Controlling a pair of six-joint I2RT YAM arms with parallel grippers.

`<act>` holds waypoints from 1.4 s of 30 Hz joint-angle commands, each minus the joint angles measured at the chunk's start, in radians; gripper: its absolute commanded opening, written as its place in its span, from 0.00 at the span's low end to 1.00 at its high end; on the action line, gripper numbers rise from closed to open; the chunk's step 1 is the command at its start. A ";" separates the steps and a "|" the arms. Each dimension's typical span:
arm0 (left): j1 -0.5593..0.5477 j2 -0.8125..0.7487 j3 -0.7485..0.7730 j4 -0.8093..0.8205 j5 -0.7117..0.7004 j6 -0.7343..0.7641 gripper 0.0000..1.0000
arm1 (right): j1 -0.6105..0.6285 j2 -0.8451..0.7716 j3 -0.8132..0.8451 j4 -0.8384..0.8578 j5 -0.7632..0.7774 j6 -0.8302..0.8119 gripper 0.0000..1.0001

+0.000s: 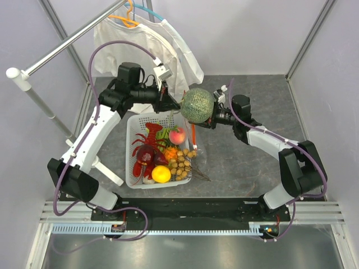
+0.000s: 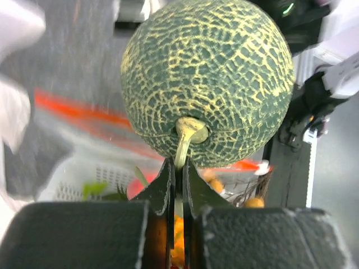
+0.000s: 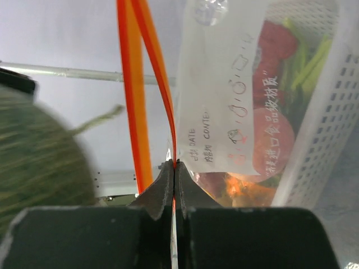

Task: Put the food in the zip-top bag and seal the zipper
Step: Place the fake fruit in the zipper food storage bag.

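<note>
**Melon held by its stem, bag mouth pinched**

The left pincer (image 2: pixel 178 174) is pressed together on the stem (image 2: pixel 188 131) of the melon (image 2: pixel 207 78), which fills the view just ahead of its tips. The right pincer (image 3: pixel 175 174) is closed on the zipper (image 3: pixel 160 73): one orange strip runs into its tips, the other stands apart just to their left. The zip-top bag (image 3: pixel 224 112) spreads beyond and right of those tips, its far end cut off. Red and green shapes (image 3: pixel 275 134) show through it, too blurred to name, in the basket (image 3: pixel 331 112). From above, the melon covers the right pincer's tips and the clear bag barely shows.
</note>
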 commanded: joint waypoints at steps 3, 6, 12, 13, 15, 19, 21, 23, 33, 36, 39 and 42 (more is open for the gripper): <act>0.075 -0.093 -0.247 0.007 -0.051 0.058 0.02 | -0.003 -0.004 -0.035 0.110 0.016 0.042 0.00; 0.093 -0.100 -0.291 -0.002 -0.094 0.098 0.02 | -0.001 0.002 -0.043 0.116 0.018 0.045 0.00; 0.121 -0.105 -0.279 -0.063 -0.169 0.217 0.02 | -0.003 -0.010 -0.020 0.067 0.021 0.008 0.00; 0.121 -0.106 -0.275 -0.076 -0.177 0.242 0.02 | -0.001 -0.013 -0.017 0.061 0.019 0.000 0.00; 0.121 -0.096 -0.260 -0.114 -0.203 0.326 0.02 | -0.003 -0.013 0.009 0.038 0.012 -0.024 0.00; 0.112 -0.021 -0.179 -0.281 -0.244 0.461 0.02 | -0.004 -0.012 0.041 0.024 0.005 -0.032 0.00; 0.083 0.022 -0.134 -0.317 -0.281 0.502 0.02 | -0.003 -0.004 0.040 0.054 -0.001 -0.011 0.00; 0.028 0.042 -0.111 -0.346 -0.319 0.541 0.02 | 0.000 0.002 0.040 0.075 -0.002 0.005 0.00; -0.058 0.068 -0.117 -0.488 -0.404 0.760 0.02 | -0.012 0.022 0.072 0.025 -0.025 -0.058 0.00; -0.074 0.061 -0.110 -0.510 -0.433 0.828 0.02 | -0.010 0.042 0.087 0.050 -0.030 -0.046 0.00; -0.092 0.090 -0.068 -0.557 -0.473 0.886 0.02 | -0.010 0.056 0.120 0.062 -0.053 -0.046 0.00; -0.098 0.134 -0.007 -0.599 -0.488 0.937 0.02 | -0.012 0.053 0.167 0.009 -0.061 -0.098 0.00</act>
